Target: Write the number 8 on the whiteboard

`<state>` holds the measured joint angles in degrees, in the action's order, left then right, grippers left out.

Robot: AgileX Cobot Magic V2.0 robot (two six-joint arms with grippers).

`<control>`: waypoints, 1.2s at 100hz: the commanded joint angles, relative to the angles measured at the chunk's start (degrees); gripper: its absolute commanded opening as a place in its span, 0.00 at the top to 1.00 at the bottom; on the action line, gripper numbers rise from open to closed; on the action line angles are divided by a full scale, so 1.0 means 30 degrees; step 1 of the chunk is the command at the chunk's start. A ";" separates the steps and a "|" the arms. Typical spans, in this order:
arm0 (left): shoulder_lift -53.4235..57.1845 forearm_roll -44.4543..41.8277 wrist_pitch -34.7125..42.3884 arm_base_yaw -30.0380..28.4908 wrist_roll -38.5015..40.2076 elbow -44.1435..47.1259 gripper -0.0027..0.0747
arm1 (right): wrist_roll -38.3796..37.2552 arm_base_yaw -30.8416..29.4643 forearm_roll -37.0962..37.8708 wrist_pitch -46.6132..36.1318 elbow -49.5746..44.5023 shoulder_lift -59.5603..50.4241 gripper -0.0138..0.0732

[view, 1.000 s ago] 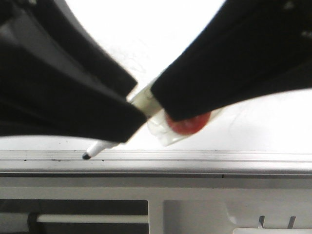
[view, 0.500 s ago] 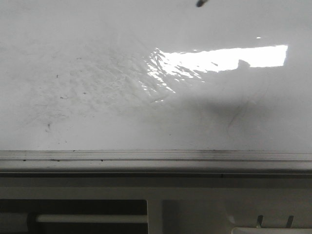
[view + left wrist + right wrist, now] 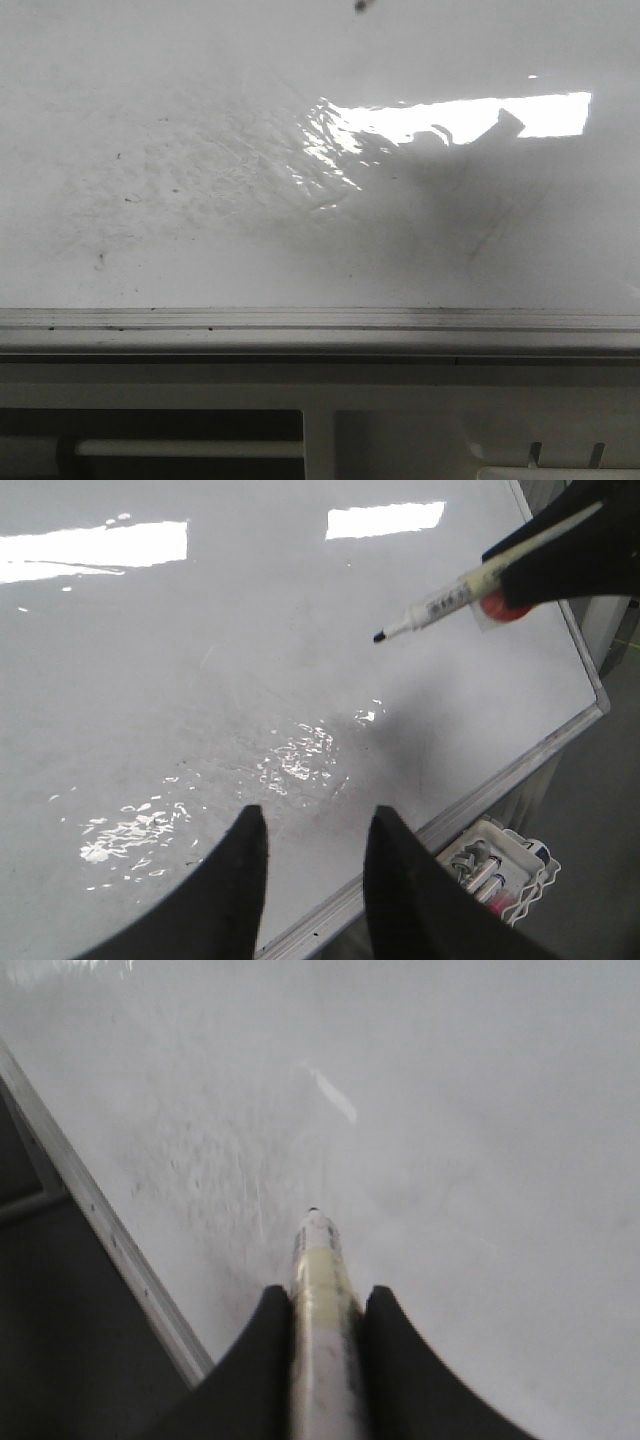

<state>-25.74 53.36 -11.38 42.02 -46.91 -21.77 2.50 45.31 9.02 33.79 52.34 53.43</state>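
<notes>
- The whiteboard (image 3: 200, 200) fills most of the front view; it is glossy white, with faint grey smudges and a bright glare patch (image 3: 460, 115) to the right of its middle.
- No number 8 shows on the board in any view; only small dark specks and pale wiped marks are there.
- A grey metal edge strip (image 3: 320, 325) runs along the near side of the board, and below it lies a grey ledge (image 3: 400, 400) with slots.
- The right gripper (image 3: 322, 1310) is closed narrow on a marker (image 3: 320, 1290), whose pale barrel sits between both fingers.
- In the left wrist view this marker (image 3: 450, 600) hangs above the board, its dark tip (image 3: 379, 637) apart from the surface; there is small print on the barrel, too blurred to read.
- The left gripper (image 3: 312, 870) holds nothing; its two black fingers stand apart over the near part of the board.
- Past the board's corner, a white basket (image 3: 500, 865) holds some pens.
</notes>
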 commanded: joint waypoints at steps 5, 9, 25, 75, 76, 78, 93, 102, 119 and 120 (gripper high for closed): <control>-0.0250 0.0400 0.0571 -0.0022 0.0085 -0.0529 0.99 | -0.0512 -0.0104 0.1213 0.0429 0.0455 0.0027 0.91; -0.0250 0.0352 0.0571 -0.0022 0.0040 -0.0529 0.99 | -0.1046 -0.0104 0.1358 0.0552 0.0455 0.0027 0.91; -0.0250 0.0352 0.0605 -0.0022 0.0001 -0.0529 0.99 | -0.4278 -0.0104 0.3779 0.1324 0.0455 0.0073 0.91; -0.0250 0.0352 0.0605 -0.0022 0.0001 -0.0529 0.99 | -0.6442 -0.0104 0.5812 0.1021 0.0455 0.2041 0.91; -0.0250 0.0352 0.0605 -0.0022 0.0001 -0.0529 0.99 | -0.6442 -0.0104 0.5753 0.0919 0.0455 0.2124 0.91; -0.0250 0.0352 0.0605 -0.0022 0.0001 -0.0529 0.99 | -0.6442 -0.0104 0.5599 0.0811 0.0455 0.2160 0.91; -0.0250 0.0352 0.0605 -0.0022 0.0001 -0.0529 0.99 | -0.6366 0.0076 0.4821 0.0629 0.0455 0.2314 0.92; -0.0250 0.0352 0.0605 -0.0022 0.0001 -0.0529 0.99 | -0.6255 0.0314 0.4772 0.1616 0.0455 0.2314 0.92; -0.0250 0.0352 0.0605 -0.0022 0.0001 -0.0529 0.99 | -0.6200 0.0400 0.4980 0.4223 0.0455 0.1986 0.91; -0.0250 0.0352 0.0605 -0.0022 0.0001 -0.0529 0.99 | -0.6213 0.0400 0.5036 0.4280 0.0455 0.1942 0.91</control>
<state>-25.88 53.36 -12.02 42.02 -46.91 -21.77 -16.34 46.81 20.97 43.37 52.22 60.49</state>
